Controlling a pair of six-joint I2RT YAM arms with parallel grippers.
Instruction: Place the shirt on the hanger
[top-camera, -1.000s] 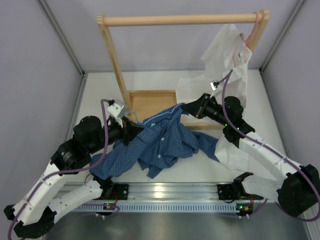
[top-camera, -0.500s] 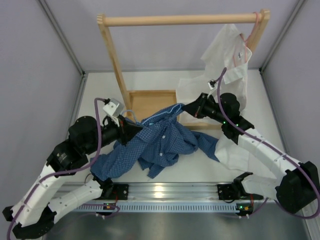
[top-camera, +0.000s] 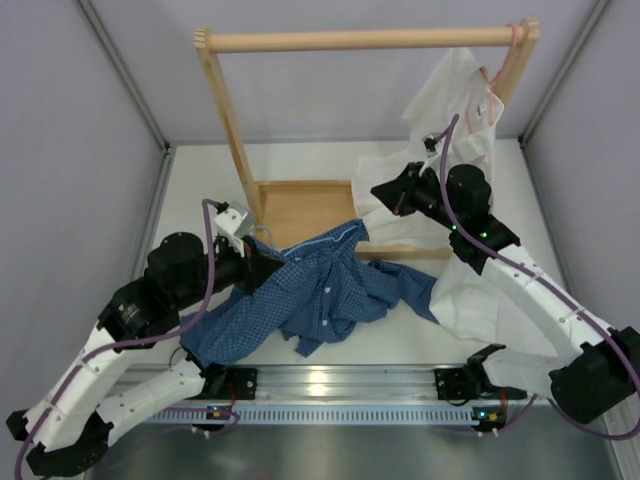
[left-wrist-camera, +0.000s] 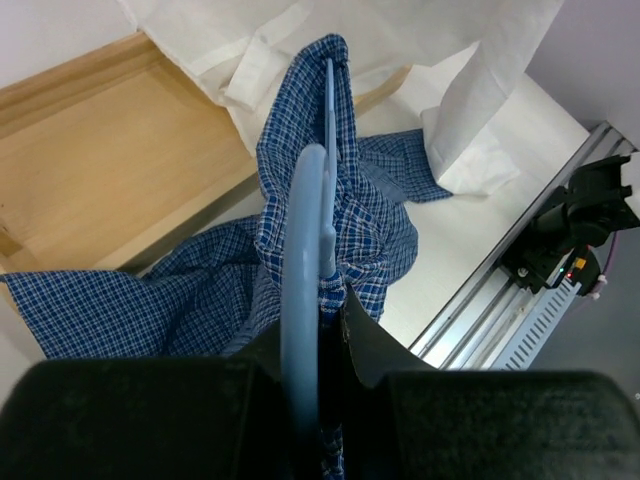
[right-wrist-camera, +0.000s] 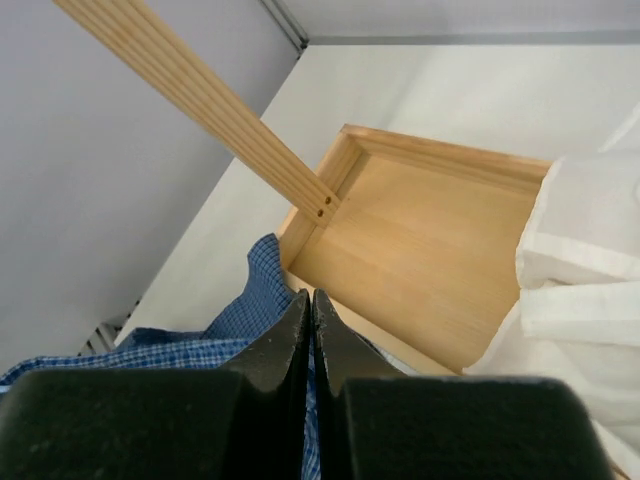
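Note:
The blue checked shirt (top-camera: 315, 290) lies crumpled on the table between the arms, with its collar edge over the front of the wooden tray. My left gripper (top-camera: 262, 270) is at the shirt's left side. In the left wrist view it (left-wrist-camera: 325, 310) is shut on the light-blue wire hanger (left-wrist-camera: 300, 240), which runs forward into the shirt (left-wrist-camera: 350, 210), with cloth bunched at the jaws. My right gripper (top-camera: 383, 190) is raised above the tray's right end, apart from the collar. In the right wrist view it (right-wrist-camera: 311, 295) is shut, with no cloth at its tips and the shirt (right-wrist-camera: 245, 300) below.
A wooden rack (top-camera: 360, 40) stands at the back, with a flat tray base (top-camera: 300, 205). A white shirt (top-camera: 455, 100) hangs on a pink hanger (top-camera: 503, 62) at the rack's right end and drapes down to the table. A metal rail (top-camera: 330, 385) runs along the near edge.
My right gripper has lifted up and back to the right, away from the shirt's collar, which has dropped lower. My left gripper still holds the hanger and has shifted slightly.

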